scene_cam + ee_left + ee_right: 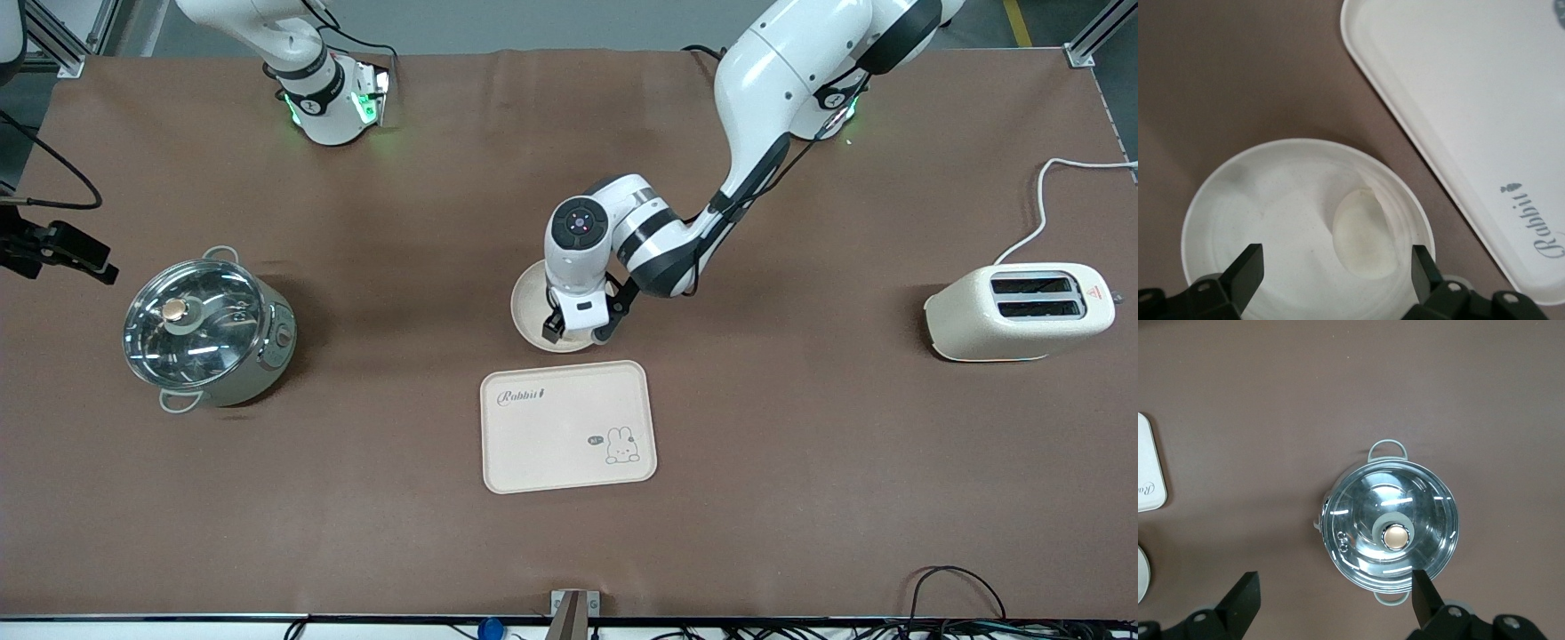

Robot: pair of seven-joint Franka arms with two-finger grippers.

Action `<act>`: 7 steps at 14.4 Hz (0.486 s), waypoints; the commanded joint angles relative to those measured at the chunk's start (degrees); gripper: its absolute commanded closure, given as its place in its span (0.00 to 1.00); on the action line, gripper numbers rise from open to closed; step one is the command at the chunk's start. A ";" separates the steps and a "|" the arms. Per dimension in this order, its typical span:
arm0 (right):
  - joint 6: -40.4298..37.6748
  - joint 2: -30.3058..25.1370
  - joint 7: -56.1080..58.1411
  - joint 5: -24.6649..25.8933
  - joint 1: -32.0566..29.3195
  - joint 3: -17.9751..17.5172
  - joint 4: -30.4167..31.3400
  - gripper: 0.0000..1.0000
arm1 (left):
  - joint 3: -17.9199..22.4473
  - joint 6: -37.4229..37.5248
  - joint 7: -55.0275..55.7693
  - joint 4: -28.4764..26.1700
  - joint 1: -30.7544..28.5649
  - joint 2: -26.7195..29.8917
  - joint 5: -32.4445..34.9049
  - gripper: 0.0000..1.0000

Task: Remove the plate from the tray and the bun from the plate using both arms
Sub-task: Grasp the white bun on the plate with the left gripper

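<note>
A: Where is the bun (1365, 233) relative to the left end effector (1337, 267)?

B: Right under it. The left end effector (578, 331) hangs over the plate (532, 307), fingers spread wide, holding nothing. In the left wrist view the bun sits between the two fingertips (1248, 263), closer to one than the other, so it is off centre in the gap.

A: Long axis?

B: The bun is a half-round lump, and its longer side runs roughly across the line joining the fingers. A squeeze would land on its narrow width. That looks favourable for a pinch.

A: Plate and tray?

B: The plate is already off the tray (569, 427). It rests on the desk (800, 444), just beside the tray edge that lies farther from the front camera. They look apart, not touching. The bun lies in the plate (1218, 193), toward the tray side.

A: Right arm?

B: It waits. The right end effector (1335, 593) is spread and empty, up over the desk near the pot (1390, 532), well apart from the plate. The left one is clearly the nearer.

A: So the next move?

B: Probably a small sideways shift to centre the bun, then straight down.
</note>
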State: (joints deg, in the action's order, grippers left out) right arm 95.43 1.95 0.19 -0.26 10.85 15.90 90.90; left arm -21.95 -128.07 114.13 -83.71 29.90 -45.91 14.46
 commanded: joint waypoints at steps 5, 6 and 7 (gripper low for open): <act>-0.86 -0.02 0.42 1.49 -10.41 -11.33 -1.77 0.00 | 3.05 -5.77 9.70 1.80 3.14 -3.31 1.10 0.09; -1.20 -0.11 0.42 2.02 -10.33 -11.33 -2.04 0.00 | 4.27 -6.57 10.49 1.71 4.10 -3.57 1.10 0.09; -3.38 -0.11 0.60 3.50 -10.24 -11.24 -2.39 0.00 | 4.98 -6.58 10.84 1.71 4.90 -3.84 1.10 0.09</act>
State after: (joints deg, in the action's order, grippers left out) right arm 94.75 1.97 0.22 0.86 1.85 5.90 89.65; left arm -19.01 -133.88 122.76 -83.55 32.45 -48.62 14.47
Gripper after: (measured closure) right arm 0.000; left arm 0.088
